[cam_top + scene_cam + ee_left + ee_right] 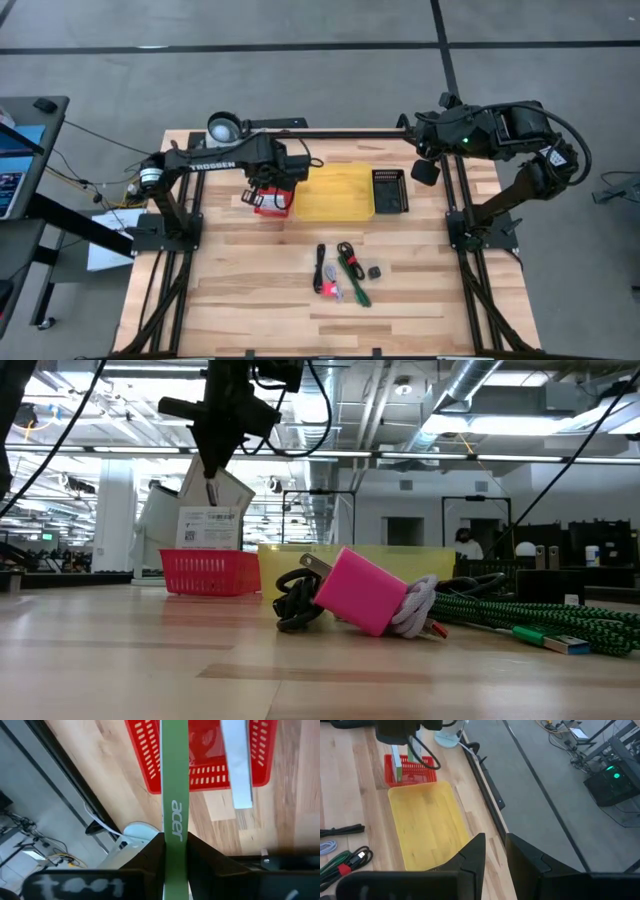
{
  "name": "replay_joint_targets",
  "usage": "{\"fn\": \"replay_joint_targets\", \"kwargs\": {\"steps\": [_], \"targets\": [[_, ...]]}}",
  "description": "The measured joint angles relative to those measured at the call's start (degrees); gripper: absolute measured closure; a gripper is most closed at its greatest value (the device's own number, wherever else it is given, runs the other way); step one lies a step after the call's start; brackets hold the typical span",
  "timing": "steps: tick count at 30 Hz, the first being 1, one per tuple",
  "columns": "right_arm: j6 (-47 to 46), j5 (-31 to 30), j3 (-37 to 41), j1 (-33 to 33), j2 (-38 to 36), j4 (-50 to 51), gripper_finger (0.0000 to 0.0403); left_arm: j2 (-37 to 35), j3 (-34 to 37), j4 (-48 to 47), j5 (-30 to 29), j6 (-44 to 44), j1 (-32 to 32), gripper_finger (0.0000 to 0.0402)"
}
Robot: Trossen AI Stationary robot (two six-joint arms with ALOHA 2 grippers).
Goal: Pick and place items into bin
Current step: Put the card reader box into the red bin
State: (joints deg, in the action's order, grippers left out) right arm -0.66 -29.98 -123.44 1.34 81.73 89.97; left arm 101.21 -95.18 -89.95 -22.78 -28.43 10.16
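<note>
My left gripper [268, 190] hangs over a red basket [272, 207] at the table's far left and is shut on a flat box with a green "acer" edge [175, 780]. A white flat piece [237, 765] stands in the same basket. Left on the table near its front are the items: a pink plug block [362, 592], a black cord [320, 268], a green braided cable [353, 275] and a tiny black cube [375, 271]. My right gripper [495, 842] waits high at the far right, shut, with nothing between its fingers. My left gripper pinches the flat box across its thin width, one finger [150, 855] on each broad face, at the box's upper end [175, 827]. The fingers come steeply from above. The box hangs edge-on below them, its lower end [212, 540] at the basket's rim.
A yellow bin [335, 192] stands right of the red basket, and a black slotted tray [390, 190] beyond it. Dark frame posts [460, 225] rise at both table sides. Bare wood lies between the bins and the items.
</note>
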Motion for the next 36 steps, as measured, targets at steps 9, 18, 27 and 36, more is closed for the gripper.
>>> {"fn": "replay_joint_targets", "kwargs": {"steps": [9,18,27,36], "targets": [[-0.9,0.0,0.0,0.0,0.0,0.0,0.0332,0.0,0.0,4.0,1.3,0.8,-0.7,0.0356],[-0.9,0.1,0.0,0.0,0.0,0.0,0.0332,0.0,0.0,4.3,2.0,2.2,-0.7,0.0356],[-0.9,0.1,0.0,0.0,0.0,0.0,0.0332,0.0,0.0,4.2,2.0,2.2,-0.8,0.0349],[-0.9,0.1,0.0,0.0,0.0,0.0,0.0332,0.0,0.0,4.2,2.0,2.1,-0.8,0.0338]]}}
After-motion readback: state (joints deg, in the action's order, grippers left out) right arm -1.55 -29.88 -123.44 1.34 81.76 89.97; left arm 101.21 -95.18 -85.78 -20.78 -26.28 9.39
